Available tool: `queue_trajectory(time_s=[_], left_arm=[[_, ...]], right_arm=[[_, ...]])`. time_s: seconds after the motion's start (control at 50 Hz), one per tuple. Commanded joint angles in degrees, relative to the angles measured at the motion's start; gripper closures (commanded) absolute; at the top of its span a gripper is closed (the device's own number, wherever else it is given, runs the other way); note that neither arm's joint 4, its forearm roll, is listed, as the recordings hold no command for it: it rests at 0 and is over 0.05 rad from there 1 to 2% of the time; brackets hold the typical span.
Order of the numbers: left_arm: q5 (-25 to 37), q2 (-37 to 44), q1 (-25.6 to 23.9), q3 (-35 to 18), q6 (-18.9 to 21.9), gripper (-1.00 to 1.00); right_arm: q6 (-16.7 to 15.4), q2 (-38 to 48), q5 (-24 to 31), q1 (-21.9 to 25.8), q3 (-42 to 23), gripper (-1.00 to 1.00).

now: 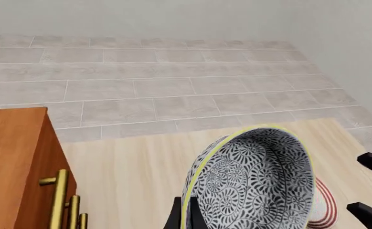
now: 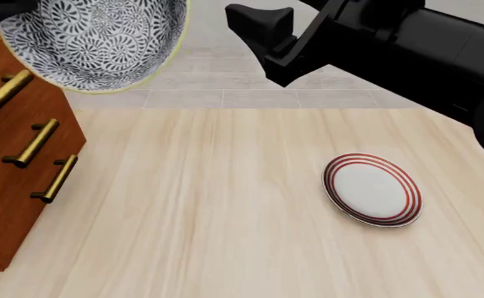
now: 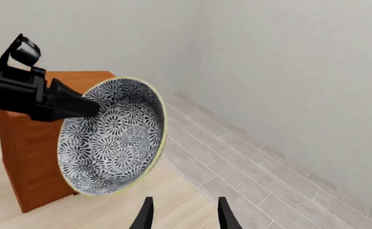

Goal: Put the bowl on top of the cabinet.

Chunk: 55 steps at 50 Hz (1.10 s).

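- Your left gripper (image 3: 77, 107) pinches the rim of the bowl (image 2: 92, 40), holding it in the air, well clear of the table (image 2: 225, 217).
- The bowl is tipped on edge, its patterned inside facing your right gripper (image 3: 182, 212).
- It hangs beside the top front edge of the cabinet (image 2: 13, 161), not yet on it.
- Your right gripper's jaws stand apart and empty.
- A plate (image 2: 373, 189) lies flat on the table, well apart.
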Motion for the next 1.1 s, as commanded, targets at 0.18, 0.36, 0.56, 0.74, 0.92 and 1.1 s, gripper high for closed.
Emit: queue_trajectory(time_s=[0.18, 0.36, 0.56, 0.74, 0.92, 1.1], left_arm=[[4.7, 0.1, 5.1, -8.8, 2.2, 1.00], [4.6, -1.0, 9.1, -8.6, 1.5, 1.00], [3.6, -2.2, 13.5, -6.6, 1.2, 1.00], [3.4, -2.9, 18.0, -6.4, 0.6, 1.00], [3.2, -3.5, 21.7, -6.6, -0.2, 1.00], [2.8, -4.0, 24.7, -6.1, -0.7, 1.00]], right_arm=[[0.0, -0.3, 0.2, 0.5, 0.2, -1.00], [-0.1, -0.5, 0.4, 0.6, 0.2, -1.00], [0.0, -0.1, 0.2, 0.8, 0.1, -1.00], [0.1, 0.2, 0.0, 1.2, 0.3, -1.00], [0.0, 0.1, 0.1, 1.4, 0.4, -1.00], [0.0, 0.0, 0.2, 1.5, 0.5, -1.00]])
